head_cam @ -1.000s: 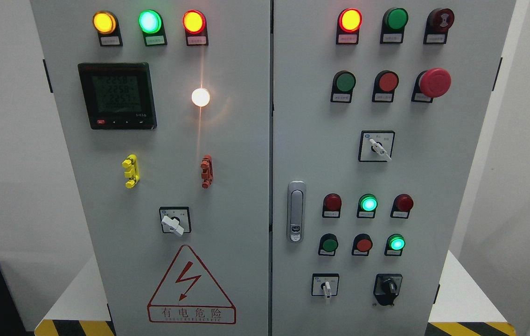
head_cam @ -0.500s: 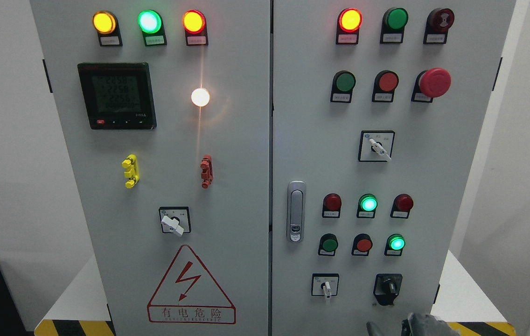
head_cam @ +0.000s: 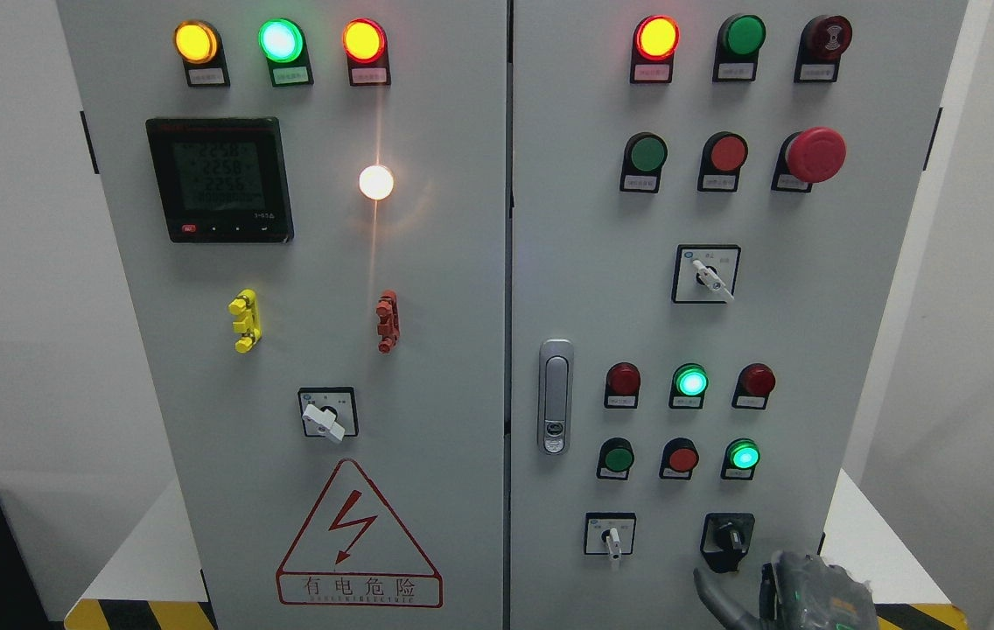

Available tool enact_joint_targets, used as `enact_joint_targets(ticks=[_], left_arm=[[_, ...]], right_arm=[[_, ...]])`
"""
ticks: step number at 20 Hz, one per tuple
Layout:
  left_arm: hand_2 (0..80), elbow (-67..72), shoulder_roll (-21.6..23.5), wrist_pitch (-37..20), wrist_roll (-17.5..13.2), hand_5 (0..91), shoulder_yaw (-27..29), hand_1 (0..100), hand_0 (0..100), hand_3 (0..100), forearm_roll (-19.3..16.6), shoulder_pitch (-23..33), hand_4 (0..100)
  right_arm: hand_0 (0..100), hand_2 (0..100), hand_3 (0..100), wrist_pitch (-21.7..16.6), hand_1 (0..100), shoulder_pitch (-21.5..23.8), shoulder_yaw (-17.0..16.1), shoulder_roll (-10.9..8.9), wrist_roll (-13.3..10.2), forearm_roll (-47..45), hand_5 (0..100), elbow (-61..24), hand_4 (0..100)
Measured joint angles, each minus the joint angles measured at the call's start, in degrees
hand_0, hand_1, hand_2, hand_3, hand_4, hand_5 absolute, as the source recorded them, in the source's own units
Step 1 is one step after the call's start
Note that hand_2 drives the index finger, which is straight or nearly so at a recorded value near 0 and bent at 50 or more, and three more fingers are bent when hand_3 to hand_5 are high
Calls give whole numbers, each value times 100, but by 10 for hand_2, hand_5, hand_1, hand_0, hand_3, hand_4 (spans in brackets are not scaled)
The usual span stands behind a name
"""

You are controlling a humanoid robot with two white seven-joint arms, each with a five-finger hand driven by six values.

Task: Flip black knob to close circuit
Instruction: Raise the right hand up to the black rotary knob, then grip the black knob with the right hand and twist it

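Black knob (head_cam: 727, 539) sits just above the right hand (head_cam: 790, 595), fingers loosely open, empty.

right hand (head_cam: 799, 595): cut off by bottom edge | button labels (head_cam: 640, 183): too small to read

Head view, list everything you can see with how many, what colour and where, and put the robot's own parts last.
cabinet: one, grey, two doors, fills the middle.
black knob: one, right door, bottom right.
white-handled selector switches: three; left door lower middle, right door middle, right door bottom.
meter: one, black, left door upper left.
emergency stop: one, red mushroom, right door upper right.
door handle: one, silver, right door's left edge.
warning triangle: one, red outline, left door bottom.
right hand: one, dark grey, bottom right, just below the black knob, not touching it.
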Motion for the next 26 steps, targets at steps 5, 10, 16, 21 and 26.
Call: enact_joint_targets(ticks=[5, 10, 16, 21, 26], left_arm=[[0, 0, 0, 0, 0, 0, 0, 556, 120, 0, 0, 0, 0], [0, 0, 0, 0, 0, 0, 0, 556, 120, 0, 0, 0, 0], [0, 0, 0, 0, 0, 0, 0, 556, 120, 0, 0, 0, 0], [0, 0, 0, 0, 0, 0, 0, 556, 120, 0, 0, 0, 0], [0, 0, 0, 0, 0, 0, 0, 556, 120, 0, 0, 0, 0]], right_arm=[[0, 889, 1000, 0, 2, -112, -55, 2, -129, 38, 814, 161, 906], [0, 886, 1000, 0, 4, -207, -146, -1, -212, 51, 813, 324, 905], [0, 885, 1000, -24, 8, -247, -218, -6, -228, 57, 812, 420, 905], [0, 884, 1000, -25, 10, -255, -238, -6, -304, 57, 811, 468, 905], [0, 884, 1000, -25, 11, -258, -328, -4, -310, 42, 812, 498, 904]])
